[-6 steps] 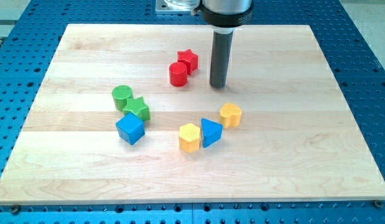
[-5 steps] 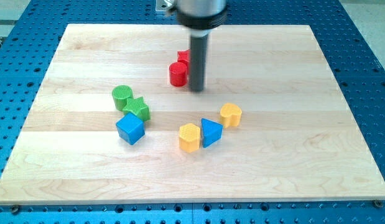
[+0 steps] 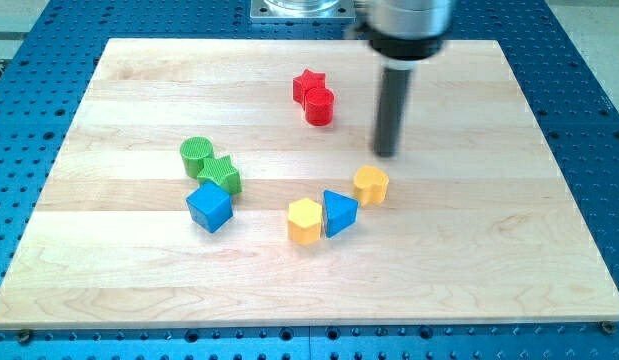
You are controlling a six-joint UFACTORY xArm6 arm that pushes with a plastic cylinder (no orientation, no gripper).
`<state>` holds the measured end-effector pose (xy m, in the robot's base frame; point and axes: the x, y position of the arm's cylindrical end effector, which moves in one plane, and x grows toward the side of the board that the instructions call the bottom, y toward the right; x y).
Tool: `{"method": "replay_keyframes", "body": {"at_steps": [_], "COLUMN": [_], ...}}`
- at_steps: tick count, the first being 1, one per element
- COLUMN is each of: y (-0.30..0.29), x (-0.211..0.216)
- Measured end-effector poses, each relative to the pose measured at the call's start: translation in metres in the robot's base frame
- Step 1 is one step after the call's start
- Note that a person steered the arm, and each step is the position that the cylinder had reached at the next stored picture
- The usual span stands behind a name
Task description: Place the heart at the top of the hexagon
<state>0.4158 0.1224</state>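
The yellow heart lies right of centre on the wooden board. The yellow hexagon sits lower left of it, with the blue triangle between them, touching the hexagon. My tip is just above the heart and slightly to its right, a small gap apart from it. The rod rises to the view's top.
A red star and a red cylinder touch each other at upper centre. A green cylinder, a green star-like block and a blue cube cluster at the left.
My tip swept left to the red blocks, then right to above the heart. The red cylinder has moved from the star's lower left to its lower right; the star shifted slightly up.
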Motion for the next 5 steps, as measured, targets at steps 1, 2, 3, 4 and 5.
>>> {"method": "replay_keyframes", "body": {"at_steps": [1, 2, 3, 4, 5], "y": [-0.022, -0.024, -0.086, -0.079, -0.037], "x": [0.042, 0.084, 0.099, 0.086, 0.049]}}
